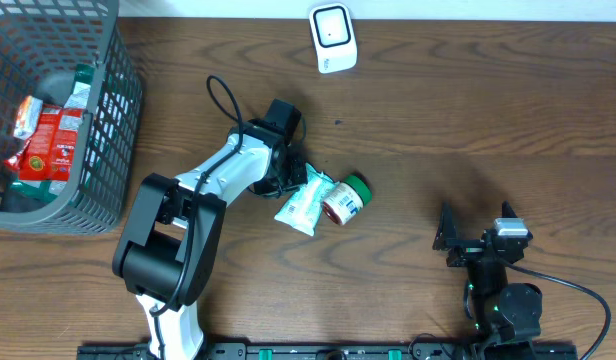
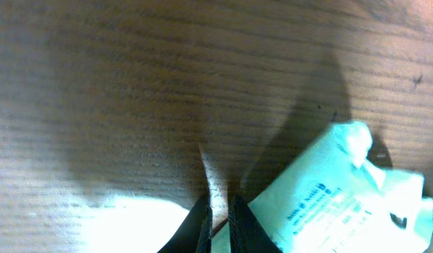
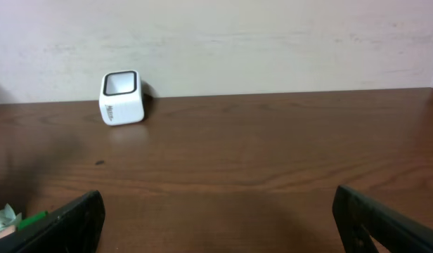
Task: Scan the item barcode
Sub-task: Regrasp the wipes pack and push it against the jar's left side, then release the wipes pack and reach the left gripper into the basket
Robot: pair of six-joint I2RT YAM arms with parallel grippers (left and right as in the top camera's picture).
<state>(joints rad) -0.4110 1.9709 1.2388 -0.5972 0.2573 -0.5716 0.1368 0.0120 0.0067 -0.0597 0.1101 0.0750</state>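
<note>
Left claw (image 2: 220,209) pinched closed, arm extended; right claw (image 3: 216,218) spread wide.

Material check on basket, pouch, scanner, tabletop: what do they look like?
basket: grey moulded plastic, matte, with open lattice walls.
pouch: thin flexible film, likely plastic, with a slight gloss, crinkles and printed text.
scanner: smooth white hard plastic shell with a dark window.
tabletop: dark wood grain with a low sheen. It could be laminate or veneer.
</note>
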